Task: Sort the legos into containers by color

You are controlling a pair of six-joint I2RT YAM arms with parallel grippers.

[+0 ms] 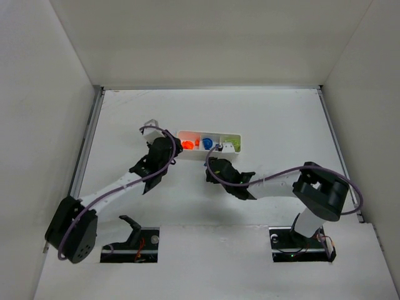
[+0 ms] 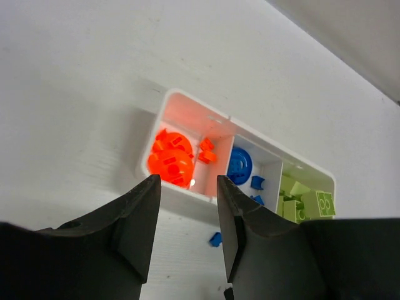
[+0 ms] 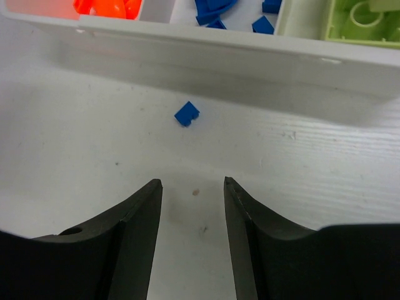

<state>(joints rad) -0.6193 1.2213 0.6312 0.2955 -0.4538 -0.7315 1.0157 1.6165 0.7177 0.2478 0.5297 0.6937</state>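
Top external: we see tray (image 1: 212,132) lying left-right | blue brick (image 3: 187,114) loose beside it | left gripper (image 2: 187,181), right gripper (image 3: 192,182) agape, empty.

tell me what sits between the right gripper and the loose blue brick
Nothing but bare white table, with a few faint specks. The right wrist view shows it, from the right gripper to the blue brick.

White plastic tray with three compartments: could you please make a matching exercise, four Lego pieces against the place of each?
1. large round orange plastic piece
2. large round blue plastic piece
3. lime-green plastic plates
4. small loose blue plastic brick

A. on the table, outside the white tray
B. middle compartment
C. left end compartment, top view
D. right end compartment, top view

Pairs: 1-C, 2-B, 3-D, 4-A
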